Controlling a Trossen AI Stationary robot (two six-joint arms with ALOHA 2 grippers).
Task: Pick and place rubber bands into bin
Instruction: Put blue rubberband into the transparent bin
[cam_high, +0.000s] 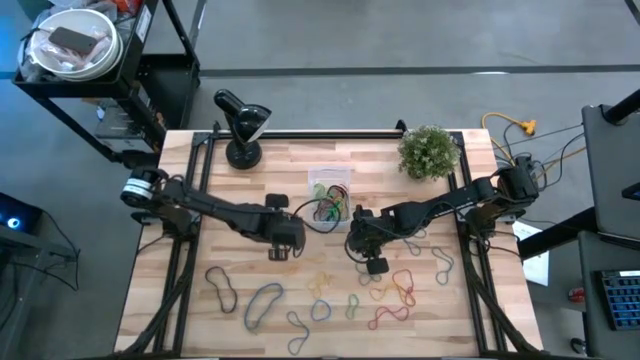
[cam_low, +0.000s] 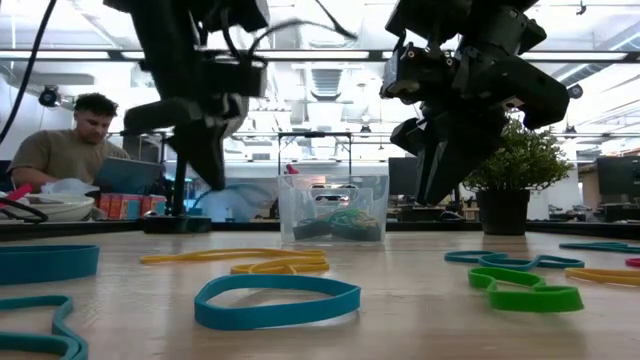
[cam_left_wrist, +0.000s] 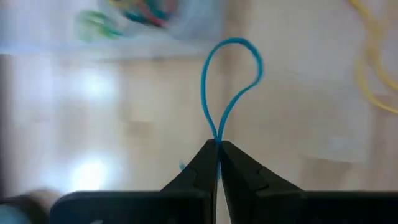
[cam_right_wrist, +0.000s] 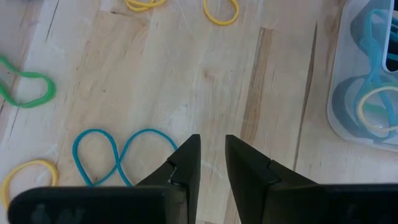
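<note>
The clear bin (cam_high: 330, 198) stands at the table's middle toward the far edge, with several rubber bands inside; it also shows in the low view (cam_low: 333, 210). My left gripper (cam_left_wrist: 217, 146) hovers near and left of the bin (cam_high: 285, 243), shut on a blue rubber band (cam_left_wrist: 230, 81). My right gripper (cam_right_wrist: 212, 155) is open, above bare wood right of the bin (cam_high: 370, 255), touching nothing. Loose bands lie flat toward the near edge: blue (cam_right_wrist: 118, 155), green (cam_right_wrist: 25, 87), yellow (cam_right_wrist: 221, 9), red (cam_high: 395, 300). My left gripper pinches the blue rubber band between its two fingertips at one end of the loop (cam_left_wrist: 217, 134), where both strands run together. The rest of the loop stands out past the fingertips, open and rounded, lifted clear of the table.
A potted plant (cam_high: 430, 150) and a black desk lamp (cam_high: 240, 125) stand at the far edge. Black frame rails (cam_high: 190, 230) run along both table sides. A person (cam_low: 70, 150) sits behind the table at the left. More bands lie in the low view's foreground (cam_low: 277, 300).
</note>
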